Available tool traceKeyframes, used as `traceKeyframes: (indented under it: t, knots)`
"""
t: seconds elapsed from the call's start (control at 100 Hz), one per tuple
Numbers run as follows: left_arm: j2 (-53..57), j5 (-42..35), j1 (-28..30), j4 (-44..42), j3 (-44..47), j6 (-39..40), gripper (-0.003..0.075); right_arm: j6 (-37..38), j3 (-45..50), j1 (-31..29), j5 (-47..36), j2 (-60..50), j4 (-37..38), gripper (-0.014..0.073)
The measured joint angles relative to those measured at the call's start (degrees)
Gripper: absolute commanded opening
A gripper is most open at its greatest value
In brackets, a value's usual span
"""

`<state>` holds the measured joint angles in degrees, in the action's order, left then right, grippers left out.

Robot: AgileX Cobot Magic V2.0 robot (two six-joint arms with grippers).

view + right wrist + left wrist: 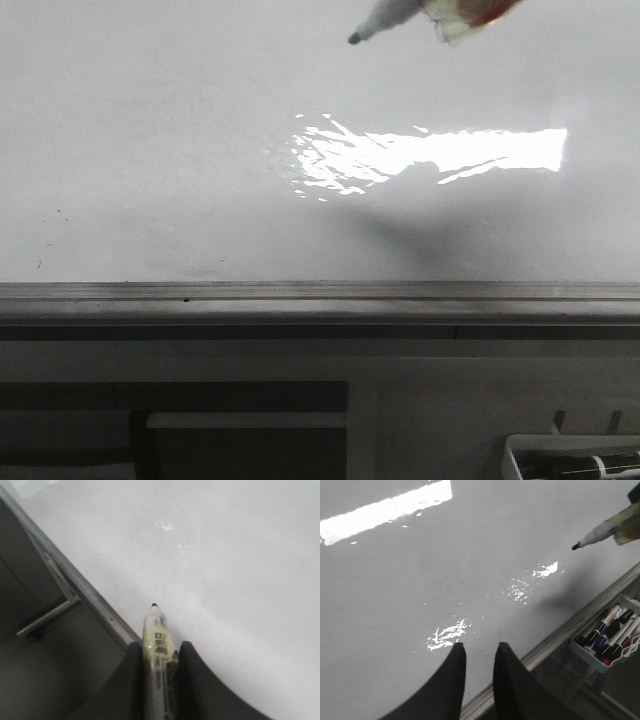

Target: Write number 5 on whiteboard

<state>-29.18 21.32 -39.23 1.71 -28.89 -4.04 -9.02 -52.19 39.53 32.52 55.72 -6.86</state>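
Dim, grey light fills all three views, broken by a blown-out strip of glare on the whiteboard [150, 200] in the front and left wrist views. A soft shadow falls below the glare, and the right wrist view is hazy and soft.

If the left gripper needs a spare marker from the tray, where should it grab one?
Judging from the left wrist view, grip mid-barrel on an outer marker in the tray, coming from above. They lie packed side by side, caps together, so the left gripper can only straddle one crosswise.

Dark print runs along the marker [157, 652] barrel, too blurred to read.
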Motion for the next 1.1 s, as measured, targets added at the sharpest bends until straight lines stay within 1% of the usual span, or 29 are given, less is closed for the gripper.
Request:
traceKeyframes:
  t: [0.06,0.2,0.4,0.7,0.9,1.1]
  knots:
    - [0.0,-1.18,0.0,0.77,0.11,0.18,0.0094,2.49,-0.58,-0.1,0.25,1.54,3.32,-0.004]
    - [0.0,-3.29,0.0,1.38,0.11,0.28,0.0094,4.04,-2.1,0.06,0.13,3.56,5.24,-0.0041]
    - [0.0,-3.79,0.0,1.42,0.23,0.28,0.0094,5.3,-2.46,0.88,-2.05,4.25,5.44,-0.0041]
    - [0.0,-3.92,0.0,1.64,0.69,0.28,0.0094,6.49,-2.54,0.88,-4.51,9.06,5.44,-0.004]
    - [0.0,-3.92,0.0,1.64,0.69,0.28,0.0094,9.02,-2.54,-1.26,-5.72,10.26,6.3,-0.004]
    - [0.0,-3.96,0.0,1.77,0.69,0.28,0.0094,9.02,-2.54,-2.19,-6.49,10.38,6.51,-0.004]
